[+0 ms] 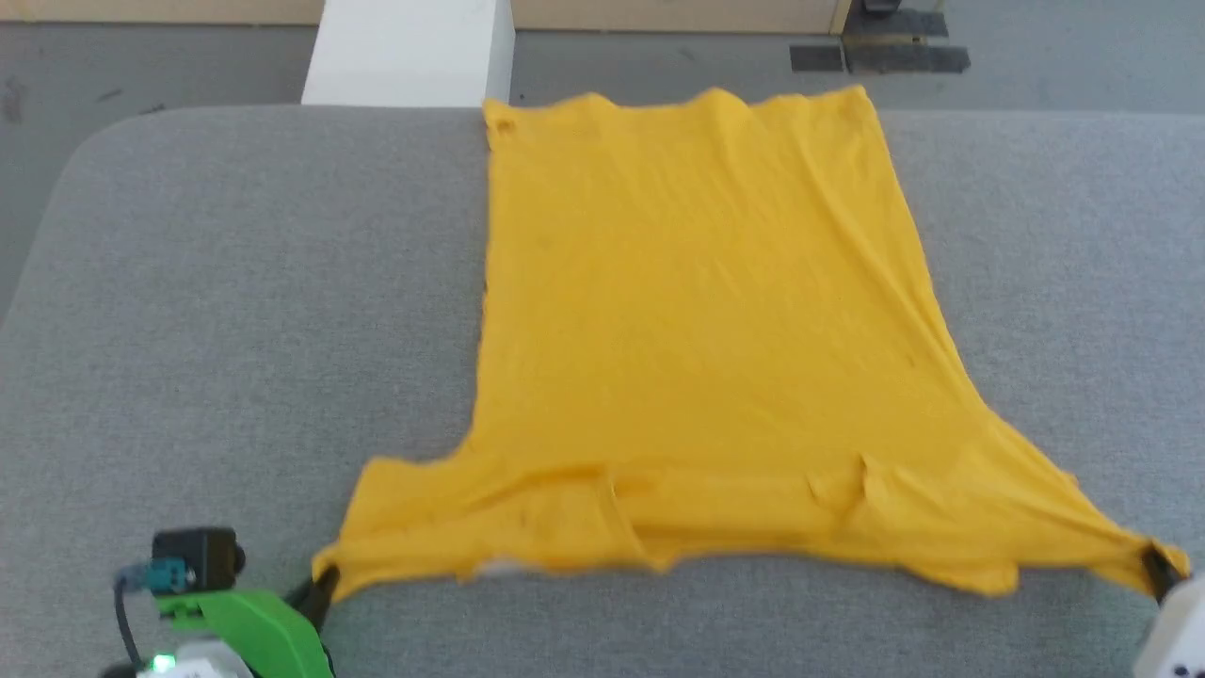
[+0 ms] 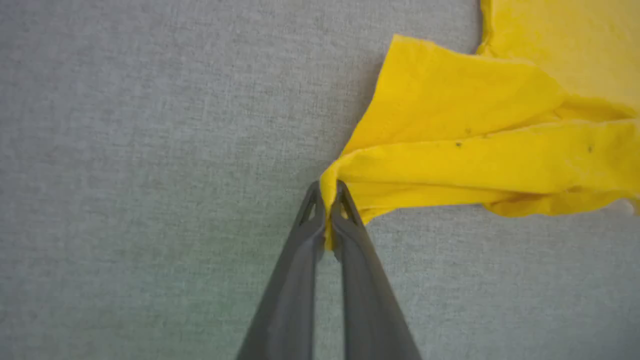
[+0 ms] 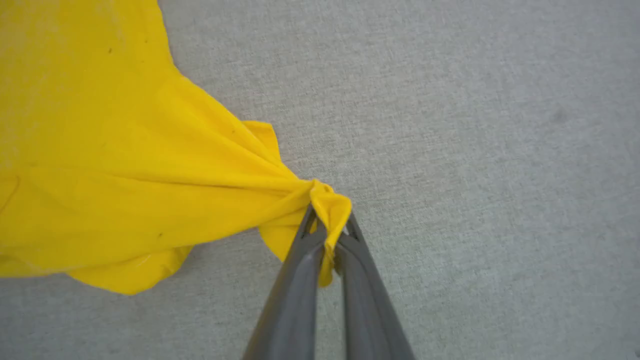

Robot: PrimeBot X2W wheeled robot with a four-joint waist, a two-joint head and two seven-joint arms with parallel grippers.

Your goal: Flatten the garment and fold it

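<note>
Garment (image 1: 697, 311) spread flat (plain side up), sleeve tips pinched inside both jaws

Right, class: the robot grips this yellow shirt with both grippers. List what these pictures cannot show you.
Head view: underside of the garment, hidden by its own cloth.
Head view: most of the right gripper, cut off at the lower right corner.
Head view: a white speck at the near edge, too small to identify.
</note>
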